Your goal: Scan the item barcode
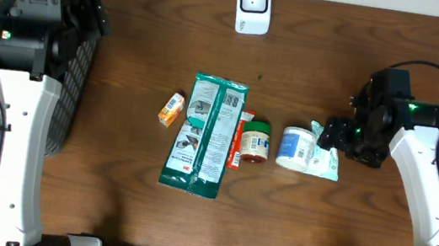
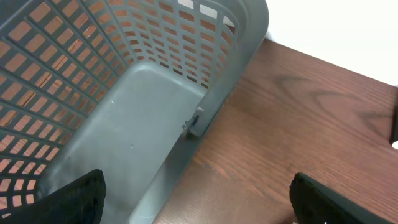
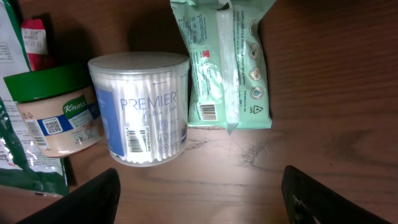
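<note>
Several items lie mid-table: a small orange box (image 1: 172,109), a big green packet (image 1: 205,135), a green-lidded jar (image 1: 256,141), a clear cotton-swab tub (image 1: 294,147) and a mint wipes pack (image 1: 325,162). The white scanner (image 1: 253,7) stands at the far edge. My right gripper (image 1: 327,135) hangs open just right of the tub, over the wipes pack. In the right wrist view the tub (image 3: 140,109) lies on its side with its barcode up, the wipes pack (image 3: 224,62) beside it, and nothing sits in the right gripper (image 3: 202,199). My left gripper (image 2: 199,199) is open and empty.
A grey mesh basket (image 1: 70,95) stands at the left edge, and its wall (image 2: 186,56) fills the left wrist view with bare wood to its right. A red packet (image 1: 237,138) lies between the green packet and the jar (image 3: 53,112).
</note>
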Tool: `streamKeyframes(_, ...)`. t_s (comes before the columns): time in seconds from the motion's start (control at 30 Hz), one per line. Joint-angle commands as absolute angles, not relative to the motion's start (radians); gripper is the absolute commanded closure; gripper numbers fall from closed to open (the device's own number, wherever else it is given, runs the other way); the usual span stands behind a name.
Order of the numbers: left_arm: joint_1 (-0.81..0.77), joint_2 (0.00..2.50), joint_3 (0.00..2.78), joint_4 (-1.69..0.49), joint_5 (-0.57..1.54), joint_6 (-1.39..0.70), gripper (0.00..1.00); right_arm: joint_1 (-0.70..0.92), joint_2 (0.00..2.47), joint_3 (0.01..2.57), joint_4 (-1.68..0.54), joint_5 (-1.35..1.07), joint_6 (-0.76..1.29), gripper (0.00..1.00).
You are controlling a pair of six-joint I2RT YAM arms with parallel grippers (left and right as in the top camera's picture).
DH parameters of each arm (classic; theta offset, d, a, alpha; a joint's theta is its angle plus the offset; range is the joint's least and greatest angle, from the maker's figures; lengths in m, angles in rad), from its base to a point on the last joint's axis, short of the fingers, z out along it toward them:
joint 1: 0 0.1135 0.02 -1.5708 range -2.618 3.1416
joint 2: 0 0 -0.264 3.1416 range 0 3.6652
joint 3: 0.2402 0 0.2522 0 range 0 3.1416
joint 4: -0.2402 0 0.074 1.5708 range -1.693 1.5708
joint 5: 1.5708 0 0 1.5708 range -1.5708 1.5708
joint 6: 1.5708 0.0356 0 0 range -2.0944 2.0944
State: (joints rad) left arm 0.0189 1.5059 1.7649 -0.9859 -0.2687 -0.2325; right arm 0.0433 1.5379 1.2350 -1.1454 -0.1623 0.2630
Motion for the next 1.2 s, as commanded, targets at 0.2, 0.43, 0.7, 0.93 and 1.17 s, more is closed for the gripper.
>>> streamKeyframes(0.2,0.023,1.507,1.771,-0.985,-0.285,-0.234,0.1,0.041,1.536,1.232,-1.139,-0.171,0.264,0.2)
streamKeyframes(0.43,0.023,1.507,1.771,-0.985,-0.285,-0.234,0.1,0.041,1.536,1.232,-1.145,-0.171,0.264,0.16)
streamKeyframes(0.7,0.023,1.507,1.771,-0.985,-0.285,-0.234,0.1,0.041,1.536,1.232,-1.155,-0.208,0.265,0.14)
streamKeyframes(0.93,0.023,1.507,1.771,-0.985,-0.285,-0.234,0.1,0.041,1.536,1.232,-1.178,-0.215,0.265,0.13)
streamKeyframes(1.17,0.023,1.507,1.771,-0.985,-0.285,-0.234,0.1,0.043,1.536,1.23,-1.182,-0.215,0.265,0.12)
